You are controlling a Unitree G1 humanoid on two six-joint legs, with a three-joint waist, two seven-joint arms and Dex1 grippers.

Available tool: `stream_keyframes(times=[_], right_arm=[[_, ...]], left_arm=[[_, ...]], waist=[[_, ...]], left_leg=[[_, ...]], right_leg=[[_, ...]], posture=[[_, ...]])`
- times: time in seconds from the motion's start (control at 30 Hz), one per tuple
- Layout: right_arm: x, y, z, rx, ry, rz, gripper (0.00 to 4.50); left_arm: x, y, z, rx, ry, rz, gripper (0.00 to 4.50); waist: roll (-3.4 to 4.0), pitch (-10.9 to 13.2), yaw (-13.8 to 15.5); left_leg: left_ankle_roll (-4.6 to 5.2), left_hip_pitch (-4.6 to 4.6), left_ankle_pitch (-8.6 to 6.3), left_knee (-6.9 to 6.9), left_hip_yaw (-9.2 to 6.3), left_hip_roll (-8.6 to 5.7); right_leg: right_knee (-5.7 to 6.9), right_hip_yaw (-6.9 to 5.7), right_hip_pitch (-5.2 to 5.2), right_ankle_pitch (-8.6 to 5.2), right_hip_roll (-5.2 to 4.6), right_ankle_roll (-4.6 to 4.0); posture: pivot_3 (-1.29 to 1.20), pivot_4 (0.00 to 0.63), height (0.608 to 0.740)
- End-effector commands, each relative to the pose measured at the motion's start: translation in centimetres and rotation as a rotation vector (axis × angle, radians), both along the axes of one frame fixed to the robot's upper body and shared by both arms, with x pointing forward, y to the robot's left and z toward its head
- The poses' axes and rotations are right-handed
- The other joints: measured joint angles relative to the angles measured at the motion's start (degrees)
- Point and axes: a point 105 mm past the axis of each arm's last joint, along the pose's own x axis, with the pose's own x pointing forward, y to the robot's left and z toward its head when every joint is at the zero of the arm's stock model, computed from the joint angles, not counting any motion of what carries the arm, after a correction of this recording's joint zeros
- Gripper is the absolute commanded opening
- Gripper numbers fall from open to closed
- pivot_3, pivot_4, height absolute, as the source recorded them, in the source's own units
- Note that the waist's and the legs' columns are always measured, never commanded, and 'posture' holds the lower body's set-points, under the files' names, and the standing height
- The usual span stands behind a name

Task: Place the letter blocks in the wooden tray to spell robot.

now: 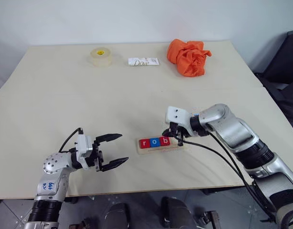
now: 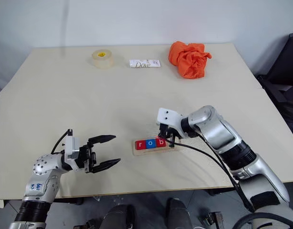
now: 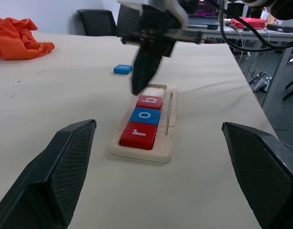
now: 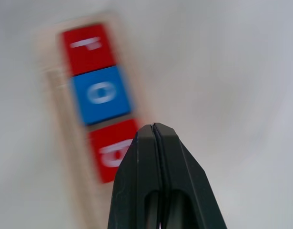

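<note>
The wooden tray (image 1: 177, 144) lies on the table near the front, right of centre. Three letter blocks sit in it in a row: red r (image 1: 144, 143), blue o (image 1: 154, 142), red b (image 1: 164, 140). My right gripper (image 1: 177, 139) is shut with nothing between its fingers, its tip just above the tray's right part beside the b (image 4: 113, 148). Another blue block (image 3: 123, 69) lies on the table beyond the tray in the left wrist view. My left gripper (image 1: 123, 148) is open and level, a short way left of the tray, holding nothing.
At the back of the table are a tape roll (image 1: 101, 56), a white Dove wrapper (image 1: 143, 61) and a crumpled orange cloth (image 1: 188, 57). A dark chair (image 1: 284, 71) stands off the table's right side. The table's front edge (image 1: 136, 193) runs close below both grippers.
</note>
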Motion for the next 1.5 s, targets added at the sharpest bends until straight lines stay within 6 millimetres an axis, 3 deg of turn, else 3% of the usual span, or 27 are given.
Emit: stream_keyframes(times=[0.03, 0.17, 0.4, 1.0, 1.3, 1.5], right_arm=[[1.5, -0.6, 0.7, -0.002, -0.065, -0.030, 0.03], [2.4, -1.2, -0.1, -0.033, -0.071, -0.040, 0.03], [2.0, -1.9, -1.5, -0.073, -0.038, -0.015, 0.03], [1.0, -3.2, -2.5, -0.113, 0.009, -0.003, 0.03], [1.0, -3.3, -2.3, -0.112, 0.005, 0.005, 0.03], [3.2, -3.7, 0.3, 0.007, -0.132, -0.098, 0.03]], left_arm=[[-0.2, 0.1, 0.8, -0.002, -0.034, -0.001, 4.50], [-0.2, 0.1, 0.9, -0.002, -0.036, 0.002, 4.50], [0.0, 0.2, 1.0, -0.001, -0.039, 0.009, 4.50], [0.7, 0.1, 1.2, 0.007, -0.045, -0.005, 4.50], [1.0, 0.2, 1.3, 0.011, -0.050, -0.007, 4.50], [1.2, 0.2, 1.4, 0.013, -0.054, -0.004, 4.50]], waist=[[0.00, 0.0, 0.0], [0.00, 0.0, 0.0], [0.00, 0.0, 0.0], [0.00, 0.0, 0.0], [0.00, 0.0, 0.0], [0.00, 0.0, 0.0]], left_leg=[[0.00, 0.00, 0.00, 0.00, 0.01, 0.00], [0.00, 0.00, 0.00, -0.02, 0.03, 0.00], [-0.01, 0.00, 0.01, -0.02, 0.04, 0.00], [-0.01, 0.01, 0.01, -0.01, 0.03, 0.00], [-0.01, 0.02, 0.01, 0.00, 0.03, 0.00], [-0.02, 0.02, 0.02, 0.01, 0.03, 0.00]], right_leg=[[0.00, 0.00, 0.00, 0.00, 0.00, 0.00], [0.00, 0.01, -0.01, 0.00, 0.00, 0.00], [0.01, 0.01, -0.02, 0.00, 0.01, 0.00], [0.00, 0.01, 0.01, 0.00, 0.00, 0.00], [0.00, 0.01, 0.02, 0.00, 0.00, 0.00], [0.02, 0.01, 0.02, 0.00, 0.00, 0.01]], posture=[[0.00, 0.150, 0.740], [0.00, 0.150, 0.740], [0.00, 0.150, 0.740], [0.00, 0.150, 0.740], [0.00, 0.150, 0.740], [0.00, 0.150, 0.740]])
